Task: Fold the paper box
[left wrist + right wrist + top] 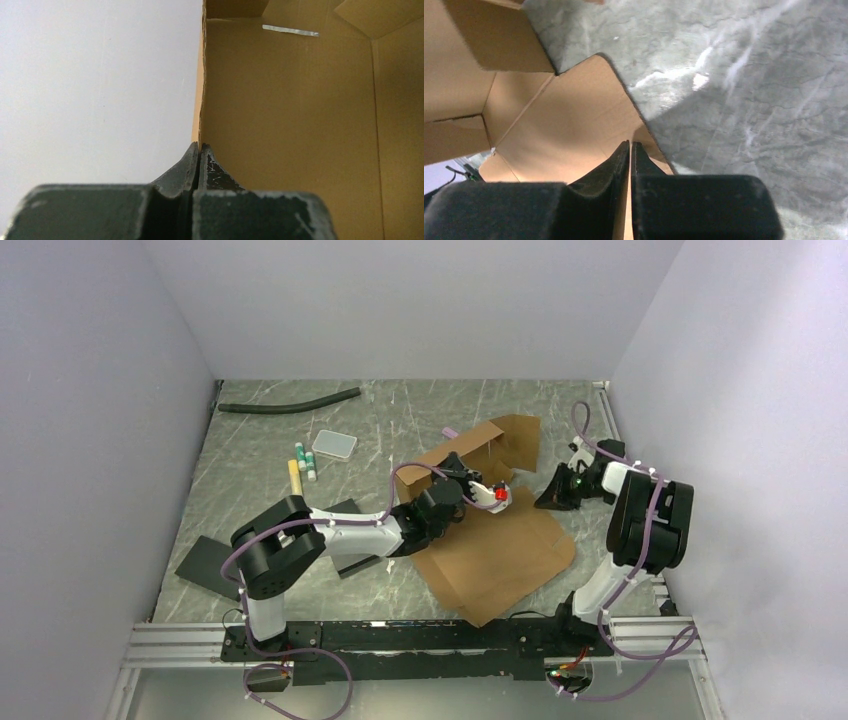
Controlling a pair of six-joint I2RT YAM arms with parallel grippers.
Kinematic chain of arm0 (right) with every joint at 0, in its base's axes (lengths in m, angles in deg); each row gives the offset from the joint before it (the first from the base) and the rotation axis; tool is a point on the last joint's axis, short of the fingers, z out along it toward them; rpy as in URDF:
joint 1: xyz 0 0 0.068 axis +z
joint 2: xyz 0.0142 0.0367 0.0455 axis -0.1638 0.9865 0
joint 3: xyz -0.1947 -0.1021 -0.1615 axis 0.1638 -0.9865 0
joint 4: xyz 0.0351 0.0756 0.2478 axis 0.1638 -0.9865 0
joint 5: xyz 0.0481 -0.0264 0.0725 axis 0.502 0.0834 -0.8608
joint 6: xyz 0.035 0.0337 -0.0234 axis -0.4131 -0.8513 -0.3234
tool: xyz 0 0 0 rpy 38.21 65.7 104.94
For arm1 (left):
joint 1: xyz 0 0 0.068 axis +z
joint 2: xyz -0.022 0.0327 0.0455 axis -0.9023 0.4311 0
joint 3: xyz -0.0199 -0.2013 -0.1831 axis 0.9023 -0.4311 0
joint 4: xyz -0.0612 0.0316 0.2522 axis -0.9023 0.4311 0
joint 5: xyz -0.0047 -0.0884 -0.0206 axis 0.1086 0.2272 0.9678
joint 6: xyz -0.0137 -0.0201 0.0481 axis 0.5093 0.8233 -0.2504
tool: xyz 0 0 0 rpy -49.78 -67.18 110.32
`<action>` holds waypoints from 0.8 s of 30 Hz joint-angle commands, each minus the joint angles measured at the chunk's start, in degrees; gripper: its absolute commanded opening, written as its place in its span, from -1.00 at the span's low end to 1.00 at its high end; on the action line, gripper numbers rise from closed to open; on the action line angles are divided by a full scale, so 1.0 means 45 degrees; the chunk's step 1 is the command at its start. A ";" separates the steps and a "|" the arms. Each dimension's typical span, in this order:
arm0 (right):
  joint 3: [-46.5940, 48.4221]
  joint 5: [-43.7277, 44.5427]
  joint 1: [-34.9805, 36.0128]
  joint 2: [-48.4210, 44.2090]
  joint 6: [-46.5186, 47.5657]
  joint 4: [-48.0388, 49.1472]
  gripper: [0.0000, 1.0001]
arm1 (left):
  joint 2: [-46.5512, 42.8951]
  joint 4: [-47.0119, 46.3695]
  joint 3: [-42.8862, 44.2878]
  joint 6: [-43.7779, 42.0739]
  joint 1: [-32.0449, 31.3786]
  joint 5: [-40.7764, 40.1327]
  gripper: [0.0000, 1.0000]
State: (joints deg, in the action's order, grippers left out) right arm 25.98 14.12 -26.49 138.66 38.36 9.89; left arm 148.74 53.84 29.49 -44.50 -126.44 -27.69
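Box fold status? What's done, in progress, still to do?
Done: the far walls of the paper box are raised. In hand: the left gripper pinches a raised wall's edge; the right gripper is over the flat panel's edge, holding nothing. Left: the big near panel lies flat, side flaps are loose, nothing is closed up.

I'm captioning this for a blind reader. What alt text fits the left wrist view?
The left tool, shut, pinches the edge of an upright panel of the box, whose brown inside fills the right half. A plain white wall fills the left.
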 commanded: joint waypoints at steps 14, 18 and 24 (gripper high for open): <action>-0.0188 -0.1614 0.0067 -0.4632 0.1605 0.3014 0.38 | -0.0426 -0.0480 0.0074 0.0082 -0.0155 0.0085 -1.00; 0.0836 -0.1757 0.0062 -0.2899 0.2271 0.2976 0.54 | -0.0460 -0.0424 0.0137 0.0100 -0.0173 0.0085 -1.00; 0.1581 -0.2530 0.0450 -0.1560 0.3474 0.3765 0.50 | -0.0361 -0.0456 0.0176 0.0102 -0.0212 0.0089 -1.00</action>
State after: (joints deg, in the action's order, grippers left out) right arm 28.75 6.12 -25.90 130.34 49.12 22.04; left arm 148.72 53.89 29.44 -44.50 -126.81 -27.71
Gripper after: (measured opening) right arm 0.772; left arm 0.012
